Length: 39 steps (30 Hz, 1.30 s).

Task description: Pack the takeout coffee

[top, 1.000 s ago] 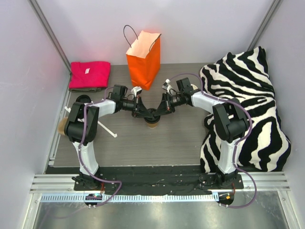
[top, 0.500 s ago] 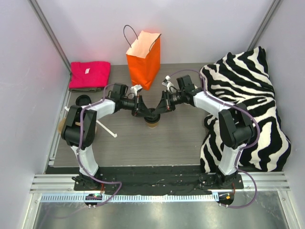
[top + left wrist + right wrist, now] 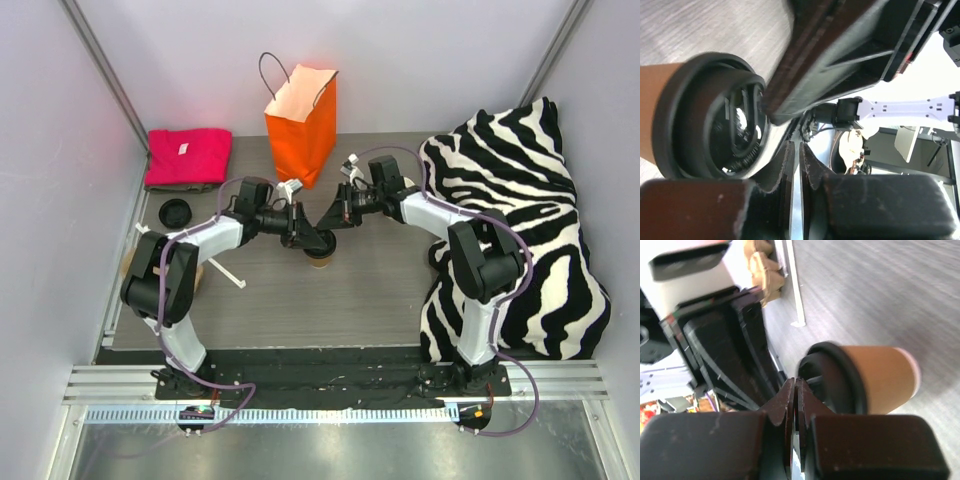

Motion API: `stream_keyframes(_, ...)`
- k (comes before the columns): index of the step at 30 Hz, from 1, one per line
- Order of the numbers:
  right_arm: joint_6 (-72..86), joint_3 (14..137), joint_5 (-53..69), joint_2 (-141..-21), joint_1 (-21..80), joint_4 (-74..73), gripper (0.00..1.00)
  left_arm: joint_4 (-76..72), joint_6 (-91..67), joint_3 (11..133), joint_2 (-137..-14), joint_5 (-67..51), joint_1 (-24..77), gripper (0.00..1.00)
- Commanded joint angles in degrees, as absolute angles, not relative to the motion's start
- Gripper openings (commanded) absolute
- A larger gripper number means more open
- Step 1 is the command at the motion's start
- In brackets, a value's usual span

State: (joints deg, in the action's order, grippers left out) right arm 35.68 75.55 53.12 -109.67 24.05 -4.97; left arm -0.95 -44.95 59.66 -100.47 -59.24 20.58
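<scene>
Small brown kraft-paper cup (image 3: 319, 260) with a round black plastic lid (image 3: 832, 374) stands upright on the grey woodgrain tabletop (image 3: 380, 290). It is near the tall orange paper bag (image 3: 300, 130) but apart from it, so not yet packed.

We note both arms crowding the lid. The left gripper (image 3: 796, 149) has its jaws almost together, nothing between them. The right gripper (image 3: 795, 386) is pinched fully closed, also empty, with its tips at the lid's rim. Neither holds the cup.

Risks, as we judge them: closed tips pressing off-centre could tip the light cup or pop the lid, and fingers this close may clash.

Cup wall is matte, smooth and tapered. The lid is glossy with a raised rim. The tabletop looks slick — the cup may skid.
</scene>
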Motion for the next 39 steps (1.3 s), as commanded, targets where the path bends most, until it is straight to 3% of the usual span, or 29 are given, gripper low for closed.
stream_keyframes(1,39.20,76.91,52.12,-112.76,24.87,1.49,0.08,-3.26,-45.62,59.68,-102.74,-55.82,20.92,0.11)
stream_keyframes(10,35.33,74.18,48.96,-117.33,25.31,-1.84,0.06,3.77,-41.14,58.88,-107.84,-50.02,20.66,0.04)
stream_keyframes(18,34.63,73.65,50.62,-117.25,25.31,-2.64,0.06,3.17,-41.83,59.50,-109.25,-52.02,18.81,0.02)
stream_keyframes(24,37.43,74.00,55.01,-114.44,25.40,1.74,0.08,-3.25,-45.08,59.41,-105.39,-60.29,18.98,0.11)
stream_keyframes(28,46.80,75.06,59.49,-111.10,25.49,10.42,0.09,-3.69,-46.14,61.26,-101.61,-63.71,18.90,0.25)
stream_keyframes(33,58.61,74.26,61.08,-107.49,25.23,23.28,0.10,-2.46,-46.40,62.23,-98.70,-62.50,18.81,0.25)
stream_keyframes(39,48.44,79.44,57.92,-110.56,24.43,11.36,0.10,-5.53,-49.74,62.14,-99.75,-59.07,18.46,0.27)
